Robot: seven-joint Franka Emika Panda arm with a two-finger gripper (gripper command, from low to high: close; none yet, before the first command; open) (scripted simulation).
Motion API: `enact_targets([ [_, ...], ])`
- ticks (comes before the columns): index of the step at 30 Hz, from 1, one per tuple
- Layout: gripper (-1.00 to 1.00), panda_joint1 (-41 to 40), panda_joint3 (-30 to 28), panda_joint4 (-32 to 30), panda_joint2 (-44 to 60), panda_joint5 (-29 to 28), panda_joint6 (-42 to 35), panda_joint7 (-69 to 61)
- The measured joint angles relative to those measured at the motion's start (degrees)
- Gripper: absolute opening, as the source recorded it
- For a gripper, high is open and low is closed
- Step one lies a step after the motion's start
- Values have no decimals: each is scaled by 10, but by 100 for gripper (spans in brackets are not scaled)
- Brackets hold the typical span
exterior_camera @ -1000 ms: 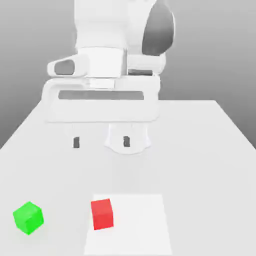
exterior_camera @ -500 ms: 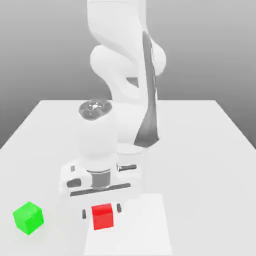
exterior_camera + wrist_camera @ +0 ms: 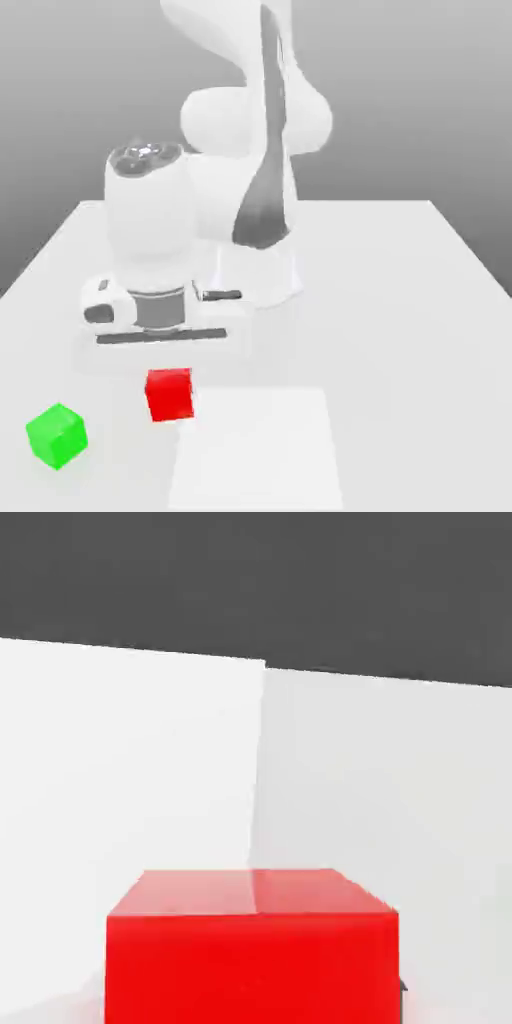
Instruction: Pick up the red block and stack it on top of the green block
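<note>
Your gripper appears clamped on the red block, which hangs just under the hand in the lower left of the exterior frame, seemingly off the table. The green block sits near the bottom-left corner, well apart. Your risk, as I judge it: a loose or off-centre grip lets the cube twist, so it lands askew and tips off. The hand view shows the red block squarely close up; the exterior view alone gives you the target.
</note>
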Motion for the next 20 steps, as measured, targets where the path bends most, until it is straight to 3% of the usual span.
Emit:
enact_targets([
  [4,-100,-47,-44,54,16,13,-38,78],
  [8,-100,-67,-31,69,85,58,13,64],
  [9,100,-75,-22,70,104,69,30,57],
  [16,100,-77,-20,70,108,71,34,56],
  [20,100,-67,-38,66,40,25,-28,89],
])
